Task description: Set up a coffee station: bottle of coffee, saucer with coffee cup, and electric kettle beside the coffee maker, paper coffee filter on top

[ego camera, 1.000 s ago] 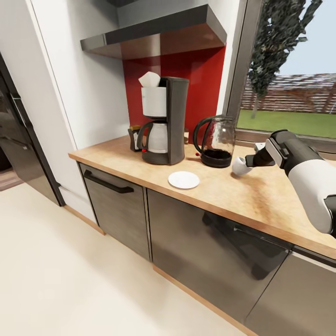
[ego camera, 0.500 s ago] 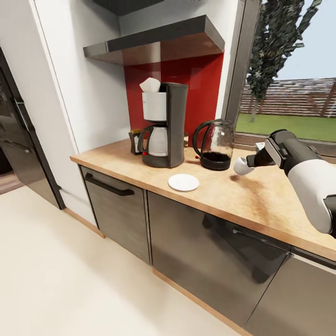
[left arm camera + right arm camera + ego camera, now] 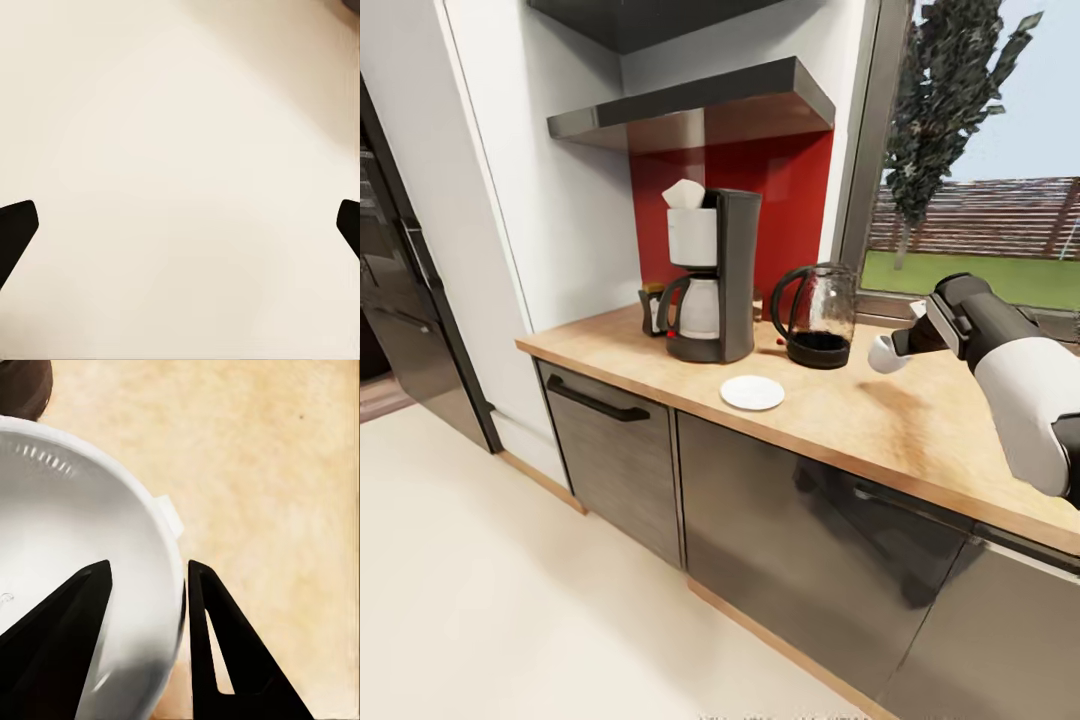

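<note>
The right tool [image 3: 895, 348] is clamped on the rim of the white coffee cup [image 3: 884, 354], one finger inside the cup and one outside (you can see this best from the right wrist camera, where the cup [image 3: 75, 577] sits between the two dark fingers [image 3: 217, 645]). The cup is held up in the air above the wooden tabletop [image 3: 880, 420], to the right of the electric kettle [image 3: 816, 317].

The coffee maker [image 3: 712, 276] stands on the tabletop in front of the red wall. A white paper coffee filter [image 3: 684, 194] sticks up from its top. The kettle is just beside it on the right, with dark liquid in the bottom. The small white saucer [image 3: 752, 392] lies flat in front of them, near the tabletop edge, with nothing on it. The cup is well apart from the saucer. Behind the coffee maker on its left, a small dark bottle of coffee [image 3: 651, 305] peeks out.

The left tool [image 3: 180, 225] hangs over the pale floor [image 3: 180, 150] with its two fingers spread wide apart, holding nothing.

A grey shelf [image 3: 700, 105] hangs above the coffee maker, and a window [image 3: 980, 150] shows a tree and grass outside.
</note>
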